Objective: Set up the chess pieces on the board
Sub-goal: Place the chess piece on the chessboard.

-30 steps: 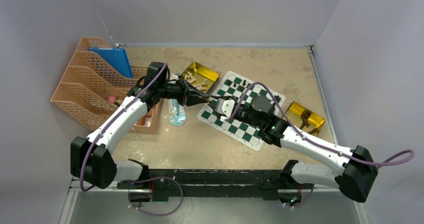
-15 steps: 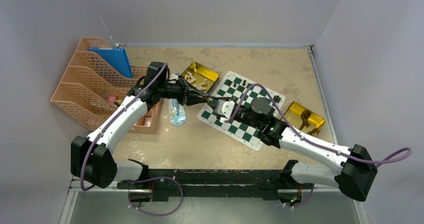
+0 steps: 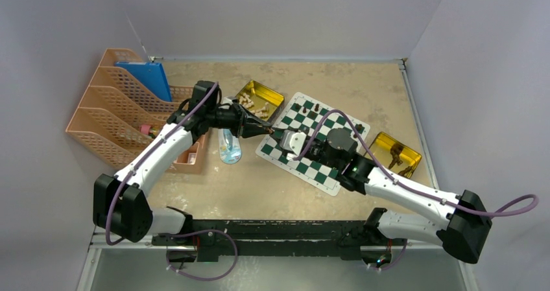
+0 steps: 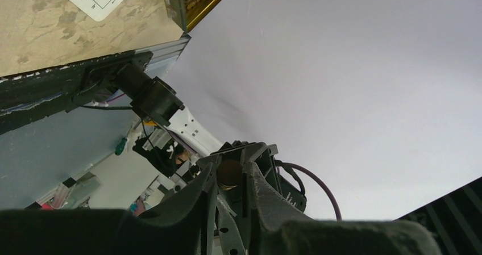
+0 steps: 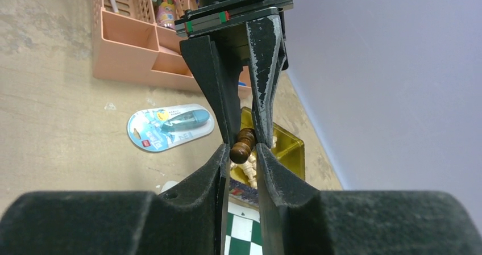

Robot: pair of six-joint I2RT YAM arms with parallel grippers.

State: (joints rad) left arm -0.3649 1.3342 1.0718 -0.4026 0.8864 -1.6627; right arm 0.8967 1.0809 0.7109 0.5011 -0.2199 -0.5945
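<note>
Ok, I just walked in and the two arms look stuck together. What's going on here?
It looks like a mid-air handover. The left gripper and right gripper meet tip to tip over the left edge of the board, both closed around one dark piece. I cannot tell which of them bears it. A few dark pieces already stand on the board. More lie in the right tin, and pale ones lie in the far tin.

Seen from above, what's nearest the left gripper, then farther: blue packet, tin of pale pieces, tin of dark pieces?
From the left gripper:
1. tin of pale pieces, just beyond.
2. blue packet, to its left.
3. tin of dark pieces, far right.
</note>
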